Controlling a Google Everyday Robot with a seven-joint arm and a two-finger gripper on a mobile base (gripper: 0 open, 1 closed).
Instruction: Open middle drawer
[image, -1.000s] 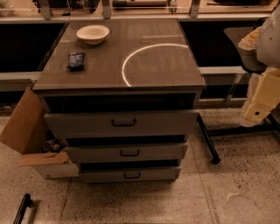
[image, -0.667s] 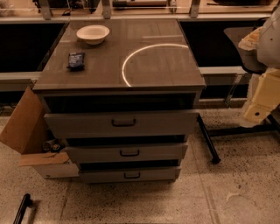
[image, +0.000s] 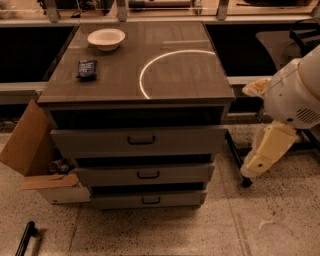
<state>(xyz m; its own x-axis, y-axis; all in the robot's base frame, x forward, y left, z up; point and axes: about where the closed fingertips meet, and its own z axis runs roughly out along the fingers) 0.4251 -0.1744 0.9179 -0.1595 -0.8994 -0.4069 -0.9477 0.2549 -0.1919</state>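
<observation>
Gripper (image: 262, 152) is hanging at 3 o'clock of the cabinet (image: 175, 75), well apart from it; how far open it is, or what it is holding, cannot be told. Middle drawer (image: 145, 174) is sitting between top drawer (image: 90, 142) and bottom drawer (image: 115, 201), at 9 o'clock of the gripper.

One camera, high and fairly near, looks down over the counter's (image: 116, 75) front edge toward its back; the gripper (image: 264, 150) hangs beyond the front-right corner.
</observation>
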